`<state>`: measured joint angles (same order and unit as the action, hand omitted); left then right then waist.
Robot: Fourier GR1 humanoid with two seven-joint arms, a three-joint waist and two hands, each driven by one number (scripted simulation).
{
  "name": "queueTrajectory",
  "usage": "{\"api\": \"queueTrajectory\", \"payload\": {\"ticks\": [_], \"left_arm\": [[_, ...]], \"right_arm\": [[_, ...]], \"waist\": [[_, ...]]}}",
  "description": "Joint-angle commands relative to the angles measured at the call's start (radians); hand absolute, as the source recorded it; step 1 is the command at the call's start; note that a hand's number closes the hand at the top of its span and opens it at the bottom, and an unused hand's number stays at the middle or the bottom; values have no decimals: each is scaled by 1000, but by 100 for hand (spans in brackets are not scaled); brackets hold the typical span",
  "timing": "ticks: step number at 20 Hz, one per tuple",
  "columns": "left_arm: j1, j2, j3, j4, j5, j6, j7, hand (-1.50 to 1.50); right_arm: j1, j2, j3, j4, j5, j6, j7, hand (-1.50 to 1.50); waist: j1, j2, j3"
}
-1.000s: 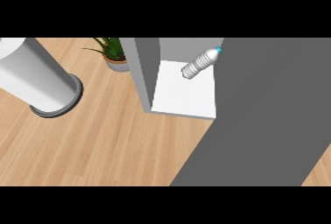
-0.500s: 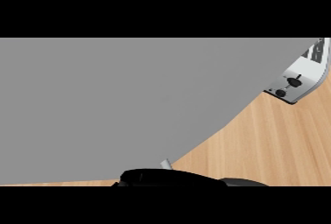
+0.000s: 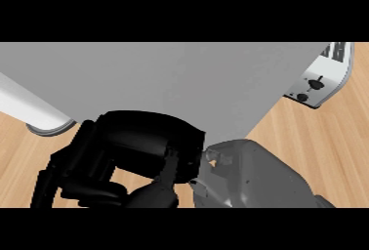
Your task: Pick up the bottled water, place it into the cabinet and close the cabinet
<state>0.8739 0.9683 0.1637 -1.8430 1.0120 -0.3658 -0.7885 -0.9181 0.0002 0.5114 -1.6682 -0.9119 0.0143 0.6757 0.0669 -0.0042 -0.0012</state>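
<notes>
**Cabinet panel fills view; bottle not visible**

A grey cabinet panel [image 3: 166, 83] spans 10 to 1 o'clock. One black robot hand [image 3: 133, 156] sits at 7 o'clock against it; left or right, and finger state, cannot be told. Toaster [image 3: 320, 78] at 2 o'clock on the wooden desk [image 3: 324, 141].

Black hand [image 3: 137, 151] against grey cabinet door [image 3: 166, 83]; toaster [image 3: 322, 78] right; wooden counter [image 3: 324, 141].

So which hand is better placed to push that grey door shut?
Probably the right. The only hand showing sits at the lower edge of the grey door, and its forearm comes in from the lower right. No other hand is in view.
</notes>
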Motion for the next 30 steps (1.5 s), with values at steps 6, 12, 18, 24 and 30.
{"api": "queueTrajectory", "payload": {"ticks": [6, 12, 18, 24, 30], "left_arm": [[55, -52, 105, 5, 20, -111, 35, -150], [86, -152, 103, -40, -68, -127, 23, -150], [83, -178, 150, -24, -54, -160, 86, -150], [44, -182, 156, -36, -40, -144, 145, -150], [6, -209, 137, -48, -71, -120, 160, -150]], "right_arm": [[-10, -32, -147, 278, -41, 172, -57, 150], [-6, -90, -259, 446, -4, 258, -134, 150], [-60, -88, -280, 512, 124, 316, -253, 150], [-136, -101, -339, 546, 183, 303, -318, 150], [-197, -83, -367, 554, 268, 214, -386, -150]], "waist": [[-34, 8, 2], [-19, 10, 2], [-31, 7, 1], [-34, 9, 1], [-31, 9, 0]]}}
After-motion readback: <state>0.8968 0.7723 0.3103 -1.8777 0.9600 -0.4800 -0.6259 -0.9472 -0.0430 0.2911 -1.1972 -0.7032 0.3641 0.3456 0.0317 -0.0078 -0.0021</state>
